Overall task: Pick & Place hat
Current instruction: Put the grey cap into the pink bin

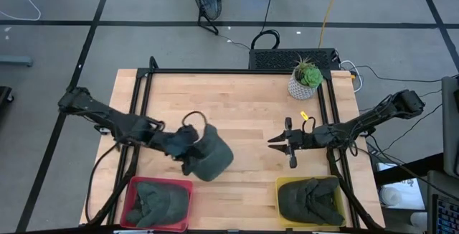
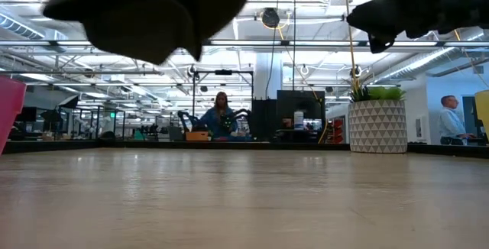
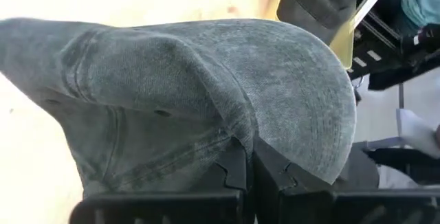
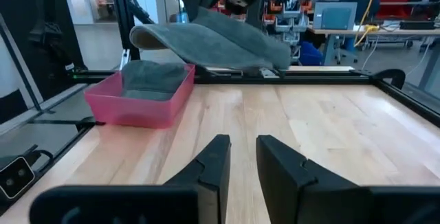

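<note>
The hat (image 3: 206, 100) fills my left wrist view: grey-green denim cloth, its brim edge pinched between my left jaws (image 3: 253, 172), which are pressed together on the fabric. In the high view the hat (image 1: 208, 153) hangs off my left jaws (image 1: 188, 148) above the worktop (image 1: 244, 105), clear of the wood, near the worktop's middle and just beyond the red bin (image 1: 156, 204). In the low view the hat (image 2: 153, 8) shows as a dark mass well above the worktop surface.

The red bin sits at the worktop's near left corner and holds a folded dark hat. In the right wrist view the held hat (image 4: 213, 42) is raised above and just beside the red bin (image 4: 141, 100).

My right jaws (image 1: 287, 143) hover over the worktop's right half, pointing toward the held hat and well apart from it. In the right wrist view my right jaws (image 4: 244, 159) stand slightly parted with nothing between them. Just below them in the high view lies the yellow bin (image 1: 310, 199), which also holds dark hats.

A potted plant (image 1: 306, 77) in a white patterned pot stands at the worktop's far right corner. In the low view a seated person (image 2: 221, 117) and a standing person (image 2: 451, 121) show in the room behind.
</note>
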Controlling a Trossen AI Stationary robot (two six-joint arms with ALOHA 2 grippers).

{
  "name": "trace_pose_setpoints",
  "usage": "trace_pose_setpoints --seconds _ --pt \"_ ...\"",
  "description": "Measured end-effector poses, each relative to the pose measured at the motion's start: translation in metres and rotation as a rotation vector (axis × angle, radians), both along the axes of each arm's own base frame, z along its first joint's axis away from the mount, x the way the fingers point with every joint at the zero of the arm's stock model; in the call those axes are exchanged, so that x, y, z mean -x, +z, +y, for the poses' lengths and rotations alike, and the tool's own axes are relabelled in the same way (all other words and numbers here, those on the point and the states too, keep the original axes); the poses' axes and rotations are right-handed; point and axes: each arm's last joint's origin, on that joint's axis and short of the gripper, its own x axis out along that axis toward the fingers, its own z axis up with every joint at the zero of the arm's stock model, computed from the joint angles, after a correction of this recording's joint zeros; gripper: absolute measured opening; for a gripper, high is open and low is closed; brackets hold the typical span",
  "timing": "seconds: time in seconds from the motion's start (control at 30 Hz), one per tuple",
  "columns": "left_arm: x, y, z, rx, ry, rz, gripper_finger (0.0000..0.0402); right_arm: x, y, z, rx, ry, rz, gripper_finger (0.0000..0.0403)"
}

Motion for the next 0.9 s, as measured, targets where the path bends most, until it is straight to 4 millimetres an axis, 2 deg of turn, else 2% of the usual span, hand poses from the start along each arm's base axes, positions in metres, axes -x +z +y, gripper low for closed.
trace_pose_setpoints --seconds 0.37,0.53,0.9 --pt "0.035 0.002 -0.066 0.153 0.084 -0.044 0.0007 0.003 -0.001 -0.001 0.007 -0.004 -0.054 0.0059" --pt "0.051 0.003 -0.094 0.205 0.123 -0.124 0.0005 0.003 0.000 -0.002 0.023 -0.022 -0.072 0.0059" --pt "0.075 -0.009 -0.127 0.314 0.193 -0.113 0.0006 0.001 0.002 -0.010 0.041 -0.093 -0.087 0.0059"
